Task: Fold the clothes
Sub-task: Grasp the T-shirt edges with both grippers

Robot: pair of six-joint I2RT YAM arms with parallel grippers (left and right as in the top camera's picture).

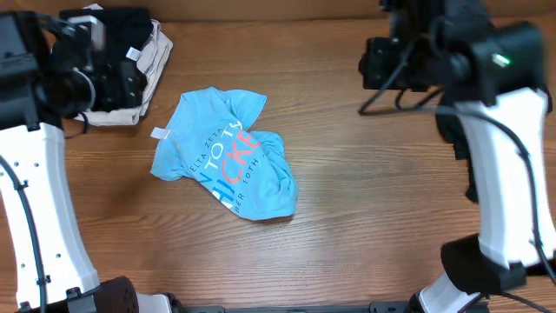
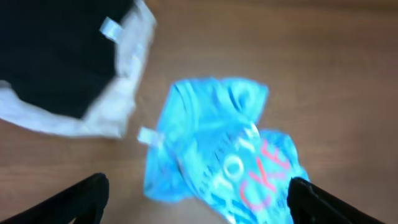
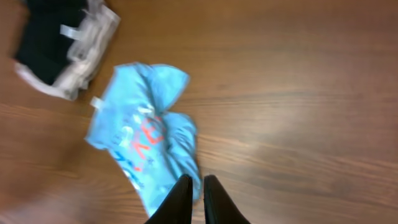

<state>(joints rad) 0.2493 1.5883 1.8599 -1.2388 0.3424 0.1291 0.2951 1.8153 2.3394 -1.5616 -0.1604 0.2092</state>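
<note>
**Overhead.** Light blue T-shirt [image 1: 228, 156]: crumpled, lettering up, just left of centre on the wooden surface [image 1: 365, 191]. Hem is bunched toward 5 o'clock and no sleeve is laid flat.

**Left wrist.** Left claw [image 2: 199, 208]: spread wide, empty, above the shirt's near edge. Black top [image 2: 56, 56] lies on a pale garment [image 2: 121, 99] at 10 o'clock, close to the shirt.
Risk: a sideways drag may push the shirt into that stack.

**Right wrist.** Right claw [image 3: 198, 199]: tips almost together, holding nothing, over bare wood right of the shirt.
Risk: a pinch at the bunched hem probably catches several layers, locking the creases in.
</note>
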